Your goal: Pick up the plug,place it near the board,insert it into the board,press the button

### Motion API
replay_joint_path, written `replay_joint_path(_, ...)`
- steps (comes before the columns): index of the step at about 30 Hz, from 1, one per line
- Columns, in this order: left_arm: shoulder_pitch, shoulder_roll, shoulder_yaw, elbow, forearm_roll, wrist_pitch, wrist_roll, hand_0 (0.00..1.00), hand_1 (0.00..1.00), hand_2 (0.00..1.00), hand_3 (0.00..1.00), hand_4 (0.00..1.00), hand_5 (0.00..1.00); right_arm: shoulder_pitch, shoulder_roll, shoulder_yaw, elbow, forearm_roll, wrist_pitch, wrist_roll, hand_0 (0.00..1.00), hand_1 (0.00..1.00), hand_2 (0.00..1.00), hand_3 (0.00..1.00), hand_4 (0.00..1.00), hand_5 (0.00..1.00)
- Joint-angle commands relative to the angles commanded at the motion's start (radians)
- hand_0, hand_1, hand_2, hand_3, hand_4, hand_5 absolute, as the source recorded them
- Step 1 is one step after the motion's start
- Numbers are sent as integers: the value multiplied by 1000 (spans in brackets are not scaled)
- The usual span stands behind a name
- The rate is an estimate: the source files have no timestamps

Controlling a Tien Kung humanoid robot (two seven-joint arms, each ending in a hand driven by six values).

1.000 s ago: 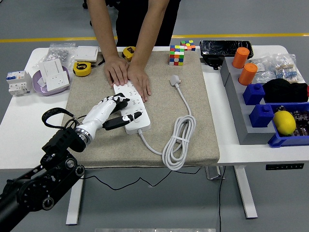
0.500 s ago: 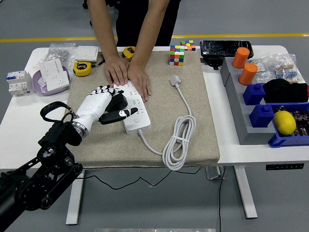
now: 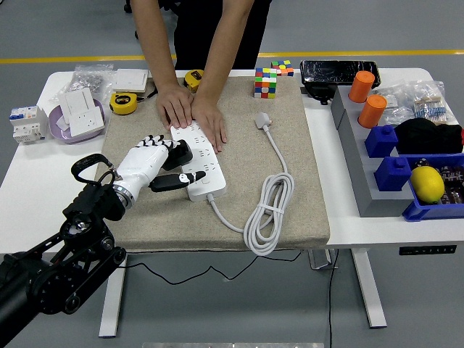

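1. Left arm (image 3: 58,268) enters from lower left of the frame; right arm out of view.
2. Left hand (image 3: 148,165) sits at centre left over the near-left end of the power strip (image 3: 201,161). Fingers (image 3: 190,177) partly curled, one dark finger stretched onto the strip's near end; a black plug held at the strip.
3. White cable (image 3: 270,210) coiled at lower centre on the beige mat (image 3: 239,109), running up to its plug (image 3: 263,120), which lies loose on the mat, right of the strip, apart from it.
4. Person's hands (image 3: 192,112) flat on the strip's far end, upper centre.
5. Rubik's cube (image 3: 266,82) at the mat's far edge.
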Motion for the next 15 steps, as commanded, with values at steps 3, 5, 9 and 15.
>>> replay_joint_path(3,-9,-1,10,4,0,-2,0,998,998,925,856,998,998,0,0,-1,0,1,0,0,621,583,618,539,877,608)
replay_joint_path(5,-13,-1,15,4,1,-2,0,998,998,924,856,998,998,0,0,0,0,0,0,0,621,583,618,539,878,608)
replay_joint_path(9,-27,-3,18,9,6,-5,1,998,998,929,856,998,998,-1,0,0,0,-1,0,-1,621,583,618,539,878,608)
replay_joint_path(15,-45,-5,23,23,8,-15,1,998,998,929,856,998,998,2,-2,-1,0,-1,0,0,623,583,618,539,878,608)
